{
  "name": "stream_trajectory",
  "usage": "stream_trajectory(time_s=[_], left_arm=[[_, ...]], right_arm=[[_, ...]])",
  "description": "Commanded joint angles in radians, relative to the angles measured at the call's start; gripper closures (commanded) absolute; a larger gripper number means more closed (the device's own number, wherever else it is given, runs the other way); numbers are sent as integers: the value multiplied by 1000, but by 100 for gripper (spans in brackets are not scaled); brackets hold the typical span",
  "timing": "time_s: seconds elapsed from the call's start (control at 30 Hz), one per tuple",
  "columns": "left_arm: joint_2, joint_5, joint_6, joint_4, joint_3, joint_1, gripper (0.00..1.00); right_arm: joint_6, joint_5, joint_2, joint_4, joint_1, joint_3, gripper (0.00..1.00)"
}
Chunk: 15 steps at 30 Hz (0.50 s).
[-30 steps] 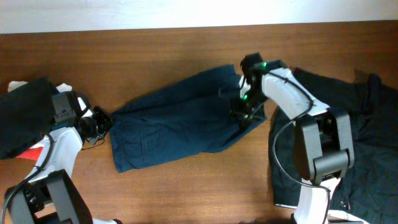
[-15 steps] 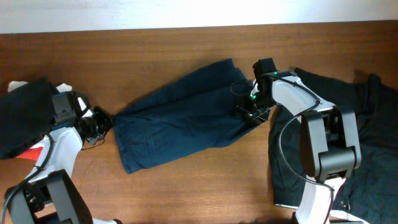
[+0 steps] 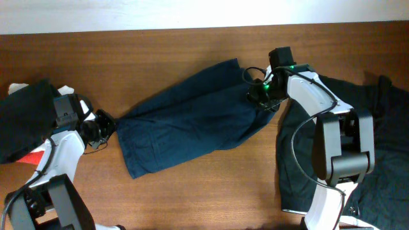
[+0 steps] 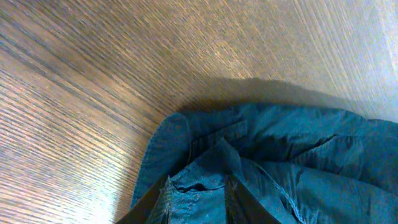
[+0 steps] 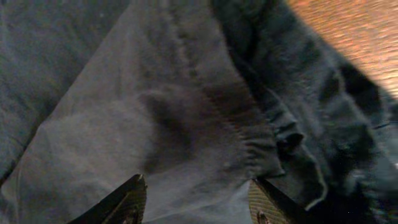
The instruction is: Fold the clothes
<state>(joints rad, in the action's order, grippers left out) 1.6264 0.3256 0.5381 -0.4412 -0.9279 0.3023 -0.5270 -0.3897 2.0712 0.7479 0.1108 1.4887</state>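
Stretched long from low left up to high right: navy shorts. Left corner pinched tight in left claw; right end under wide-open right claw.

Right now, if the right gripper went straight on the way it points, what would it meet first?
The right gripper would probably meet the navy shorts first; their hemmed fabric fills the view ahead of its open jaws, though depth is unclear.

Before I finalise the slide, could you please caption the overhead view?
Navy shorts on the wooden table: left gripper pinching one end, right gripper open over the other.
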Motion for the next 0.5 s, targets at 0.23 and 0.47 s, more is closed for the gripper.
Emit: stream_trajectory(time_s=[0.23, 0.47], left_arm=[[4, -8, -21, -6, -17, -3, 72], [4, -8, -21, -9, -17, -3, 72]], right_arm=[[-6, 100, 5, 18, 1, -29, 44], [-6, 103, 13, -57, 1, -29, 73]])
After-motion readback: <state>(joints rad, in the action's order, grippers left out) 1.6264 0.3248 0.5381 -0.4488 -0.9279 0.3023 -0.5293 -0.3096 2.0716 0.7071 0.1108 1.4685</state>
